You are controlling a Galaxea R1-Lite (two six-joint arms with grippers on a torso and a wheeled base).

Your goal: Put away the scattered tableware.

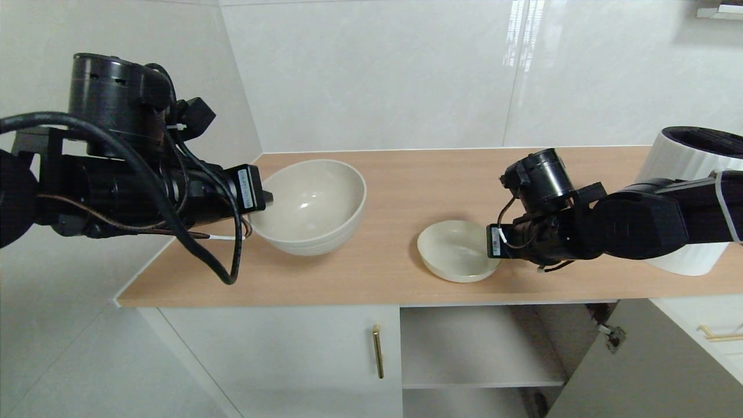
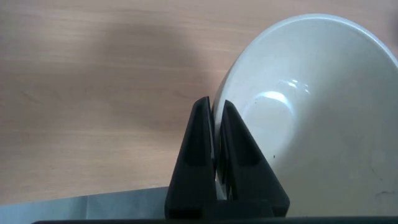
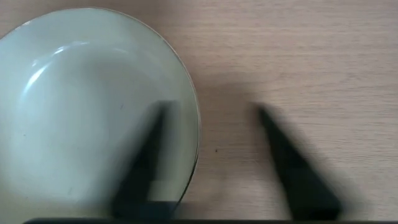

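Observation:
A large cream bowl (image 1: 313,203) (image 2: 323,112) sits tilted at the left end of the wooden counter (image 1: 406,180). My left gripper (image 1: 264,200) (image 2: 214,106) is shut on its near-left rim, one finger inside and one outside. A small shallow cream dish (image 1: 453,249) (image 3: 81,106) lies flat near the counter's front edge, right of centre. My right gripper (image 1: 490,241) (image 3: 210,111) is open at the dish's right rim. One finger (image 3: 149,155) hangs over the inside of the dish and the other over bare wood.
A tall white cylindrical container (image 1: 691,174) stands at the counter's right end, behind my right arm. Below the counter, a cabinet compartment (image 1: 476,348) stands open with a shelf inside, its door (image 1: 638,371) swung out right. A closed door with a gold handle (image 1: 377,351) is left of it.

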